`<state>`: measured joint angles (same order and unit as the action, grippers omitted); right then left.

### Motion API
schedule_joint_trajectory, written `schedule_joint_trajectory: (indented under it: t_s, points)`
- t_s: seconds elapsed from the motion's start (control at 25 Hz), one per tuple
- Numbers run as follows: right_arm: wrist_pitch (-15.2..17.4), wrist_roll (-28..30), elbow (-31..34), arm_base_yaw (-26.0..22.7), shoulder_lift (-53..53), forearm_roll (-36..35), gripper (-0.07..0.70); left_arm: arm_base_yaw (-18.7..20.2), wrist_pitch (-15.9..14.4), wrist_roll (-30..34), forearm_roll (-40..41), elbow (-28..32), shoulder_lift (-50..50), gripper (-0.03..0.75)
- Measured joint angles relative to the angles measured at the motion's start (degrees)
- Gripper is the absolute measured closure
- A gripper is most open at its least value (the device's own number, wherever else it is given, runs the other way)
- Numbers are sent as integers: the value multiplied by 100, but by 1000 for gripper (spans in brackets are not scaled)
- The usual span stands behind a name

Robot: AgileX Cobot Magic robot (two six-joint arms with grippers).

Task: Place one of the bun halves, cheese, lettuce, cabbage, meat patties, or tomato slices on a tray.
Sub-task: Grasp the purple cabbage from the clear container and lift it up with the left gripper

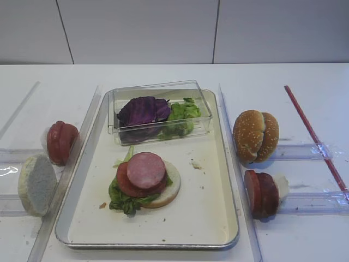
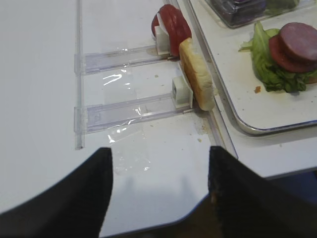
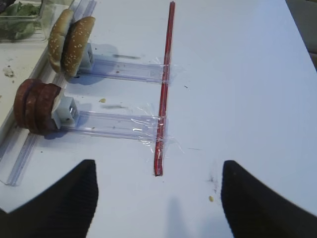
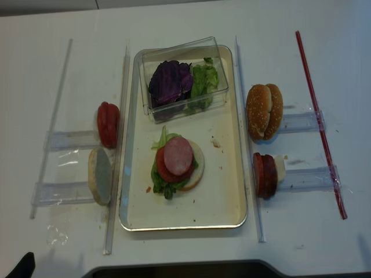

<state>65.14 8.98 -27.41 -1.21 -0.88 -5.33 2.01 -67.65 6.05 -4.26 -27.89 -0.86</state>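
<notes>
- While both arms sit back at the near edge of the desk [image 1: 163, 73], the half-built burger [image 1: 143, 183] lies on the cream floor of the tray [image 1: 215, 218]: a pale bun base, lettuce, a tomato slice and a pink meat round on top.
- Cabbage [image 1: 143, 112] and loose lettuce [image 1: 184, 115] sit side by side in the clear plastic box [image 1: 203, 117] at the tray's far end.
- On the left holders stand the tomato slices [image 1: 61, 142] and one bun half [image 1: 37, 184] on edge, cut face towards the camera, just outside the tray rim.
- On the right holders stand the sesame bun halves [image 1: 255, 136] and the meat patties [image 1: 262, 194], also upright.
- The left tool [image 2: 158, 198] shows its two dark fingers spread wide with nothing between them, hanging over bare desk near the left bun half.
- The right tool [image 3: 156, 198] likewise stands apart and empty, near a red rod [image 3: 163, 89] taped across the holders.
- Handling, as I judge it: the bun halves are light, soft and easily dented, so pinch across the thickness at the top edge and close gently.
- The cabbage is limp and crinkled; take a fold near its middle, or it may slip or drag the lettuce along.
- Tomato looks wet and slippery; a light pinch across the flat faces seems safest.
</notes>
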Motion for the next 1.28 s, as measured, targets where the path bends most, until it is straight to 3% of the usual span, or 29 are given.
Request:
schedule_joint_trajectory:
  t_s: [0.92,1.16,1.28]
  points:
    - [0,0,0,0,0,0,101,0,-10,-11,-22,0,0,310]
    - [0,0,0,0,0,0,101,0,-48,-231,-35,-138,776,310]
    - [0,0,0,0,0,0,101,0,-239,-403,-78,-456,1413,310]
